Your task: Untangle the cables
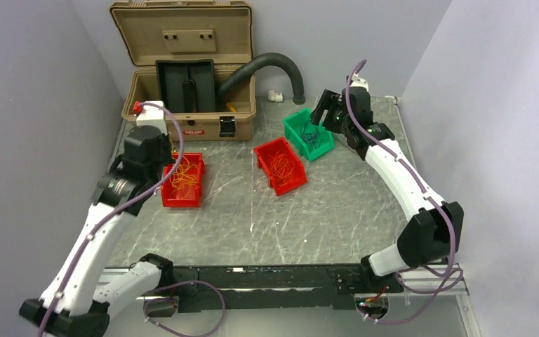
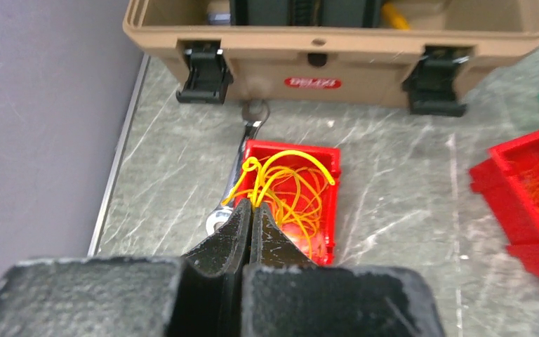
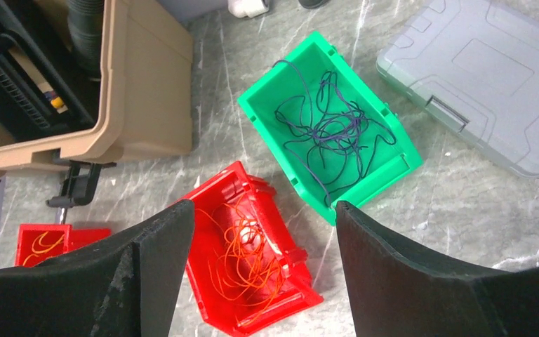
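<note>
At the far left of the counter (image 1: 323, 210), the left jaws hang over a red bin (image 2: 291, 149) and are clenched tight on a few strands of the yellow cables (image 2: 296, 184). These strands rise out of the bin in loops and meet at the pinched tips, while the remaining yellow strands lie loose inside. A metal wrench (image 2: 237, 165) lies flat on the counter along that bin's left side, its far end close to the front of a tan case (image 1: 189, 77). The case stands open at the back, lid up, with a black insert inside. A black corrugated hose (image 1: 267, 67) arcs out of the case to the right and comes down near a small white fitting (image 1: 275, 95). Near the middle of the counter a 2nd red bin (image 3: 214, 203) sits at an angle, holding a loose tangle of orange cables (image 3: 242, 256). Just to its right, close by but apart, a green bin (image 3: 281, 91) holds thin dark cables (image 3: 330, 133) in a sprawling knot. The right jaws hover above this green bin, spread wide and released, with nothing between them. Farther right, in the right wrist view, a flat grey plastic case (image 3: 484, 70) lies on the counter beside the green bin.
</note>
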